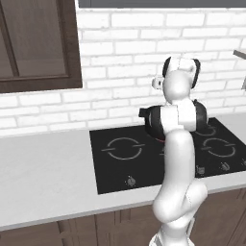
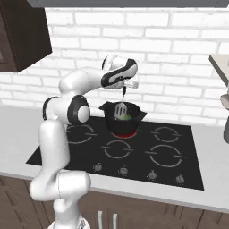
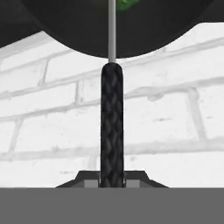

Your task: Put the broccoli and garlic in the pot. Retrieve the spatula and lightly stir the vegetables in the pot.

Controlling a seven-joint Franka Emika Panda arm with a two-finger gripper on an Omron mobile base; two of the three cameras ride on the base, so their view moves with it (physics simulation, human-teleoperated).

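Black pot (image 2: 123, 121) with green broccoli (image 2: 126, 117); end effector (image 2: 124, 87) clamped on spatula (image 2: 120, 107).

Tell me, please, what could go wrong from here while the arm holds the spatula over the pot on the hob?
1. The gripper pinches only the very top of the dark handle of the spatula, so a sideways push during stirring could twist it loose.
2. The pot is small and stands free on the cooktop; the slotted head pressing its wall might slide or tip it.
3. The broccoli lies right by the head and could be flicked over the rim.
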